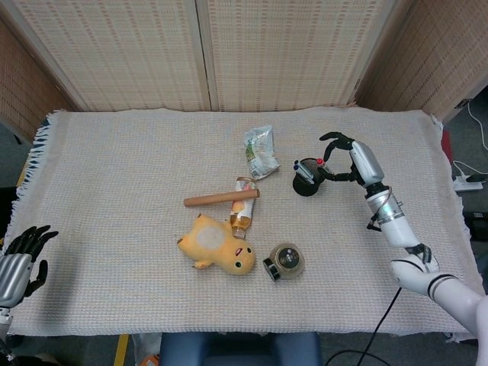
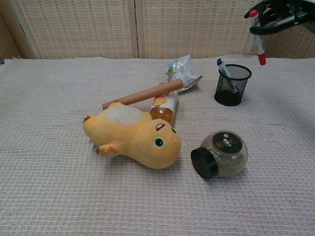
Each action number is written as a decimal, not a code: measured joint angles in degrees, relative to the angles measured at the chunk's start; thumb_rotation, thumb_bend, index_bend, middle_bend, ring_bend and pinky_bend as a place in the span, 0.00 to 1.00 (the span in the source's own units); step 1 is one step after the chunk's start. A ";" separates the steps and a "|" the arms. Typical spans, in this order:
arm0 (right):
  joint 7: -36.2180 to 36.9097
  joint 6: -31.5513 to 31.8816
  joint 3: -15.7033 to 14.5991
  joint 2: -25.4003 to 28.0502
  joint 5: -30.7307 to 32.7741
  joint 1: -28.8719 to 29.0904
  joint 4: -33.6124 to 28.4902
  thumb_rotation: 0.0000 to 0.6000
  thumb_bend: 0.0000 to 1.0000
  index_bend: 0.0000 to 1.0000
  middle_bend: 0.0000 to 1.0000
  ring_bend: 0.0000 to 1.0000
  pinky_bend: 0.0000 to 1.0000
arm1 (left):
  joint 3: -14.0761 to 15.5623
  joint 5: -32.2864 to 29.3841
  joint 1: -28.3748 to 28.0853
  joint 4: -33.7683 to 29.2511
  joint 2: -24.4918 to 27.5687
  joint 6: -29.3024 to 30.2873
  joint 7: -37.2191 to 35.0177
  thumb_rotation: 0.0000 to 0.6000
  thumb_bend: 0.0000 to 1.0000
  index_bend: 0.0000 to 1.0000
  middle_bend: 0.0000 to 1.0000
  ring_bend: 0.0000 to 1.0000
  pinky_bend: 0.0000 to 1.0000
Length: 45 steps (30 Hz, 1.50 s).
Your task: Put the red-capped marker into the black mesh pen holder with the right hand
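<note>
My right hand (image 2: 278, 13) is raised at the top right of the chest view and pinches the red-capped marker (image 2: 257, 37). The marker hangs nearly upright, cap up, its lower end above and a little right of the black mesh pen holder (image 2: 232, 84). A blue-capped marker (image 2: 224, 71) leans inside the holder. In the head view the right hand (image 1: 350, 158) hovers just right of the pen holder (image 1: 309, 177). My left hand (image 1: 19, 263) hovers at the table's near left corner, fingers apart, holding nothing.
A yellow plush toy (image 2: 133, 137), a brown stick (image 2: 142, 94), a small bottle (image 2: 165, 105) and a snack packet (image 2: 179, 71) lie mid-table. A round jar (image 2: 221, 153) lies on its side in front of the holder. A woven cloth (image 1: 114, 175) covers the table.
</note>
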 measured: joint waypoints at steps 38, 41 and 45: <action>13.55 -6.38 -7.41 -16.68 -2.95 10.00 29.60 1.00 0.43 0.23 0.26 0.22 0.12 | -0.15 0.24 0.09 0.63 -0.21 0.61 -0.36 1.00 0.64 0.18 0.06 0.01 0.11; 13.49 -3.71 -7.33 -15.68 -3.01 9.52 27.81 1.00 0.43 0.23 0.26 0.22 0.12 | -0.16 0.26 0.11 0.64 -0.24 0.67 -0.30 1.00 0.64 0.18 0.06 0.01 0.11; 12.01 2.52 -7.14 -12.94 -3.41 8.09 23.84 1.00 0.42 0.24 0.26 0.24 0.12 | -0.05 0.32 0.07 0.63 -0.32 0.46 -0.13 1.00 0.64 0.18 0.06 0.01 0.11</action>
